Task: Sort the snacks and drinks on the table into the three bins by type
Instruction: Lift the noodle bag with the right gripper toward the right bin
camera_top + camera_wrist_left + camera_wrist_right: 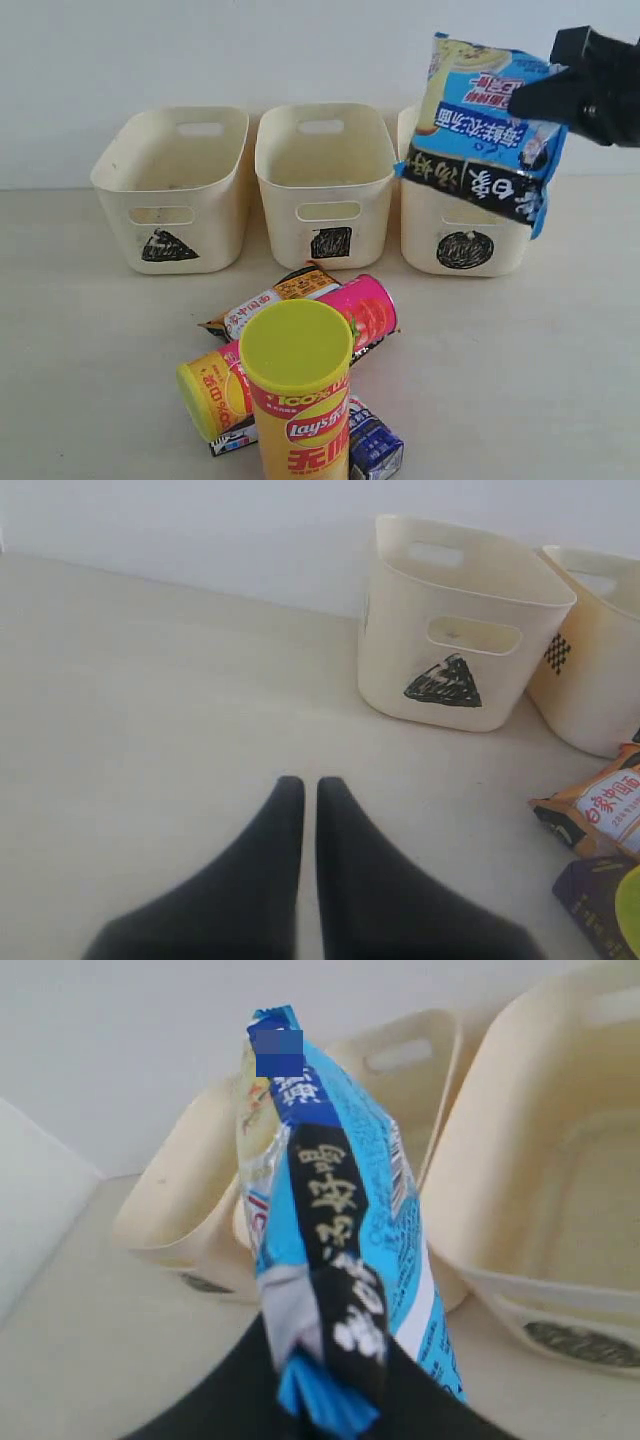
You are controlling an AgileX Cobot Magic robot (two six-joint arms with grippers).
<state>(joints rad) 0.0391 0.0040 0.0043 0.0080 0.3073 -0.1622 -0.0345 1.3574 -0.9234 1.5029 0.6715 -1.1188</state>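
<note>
Blue-white bag (487, 130) between right fingers (215, 1405): broadside in exterior view, edge-on at wrist

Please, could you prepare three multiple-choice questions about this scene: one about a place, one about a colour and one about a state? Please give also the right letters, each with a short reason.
1. Nearest which bin does the blue-white foil bag, held in the air, hang?
A. the triangle-marked bin
B. the square-marked bin
C. the circle-marked bin

2. What colour is the lid of the upright Lay's canister?
A. yellow
B. pink
C. blue

3. How is the left gripper?
A. open and empty
B. shut, holding nothing
C. shut on a carton

Answers:
1 C: in the exterior view the bag overlaps that bin's rim.
2 A: the round top is plainly yellow.
3 B: its jaws stand closed together over bare table.
</note>
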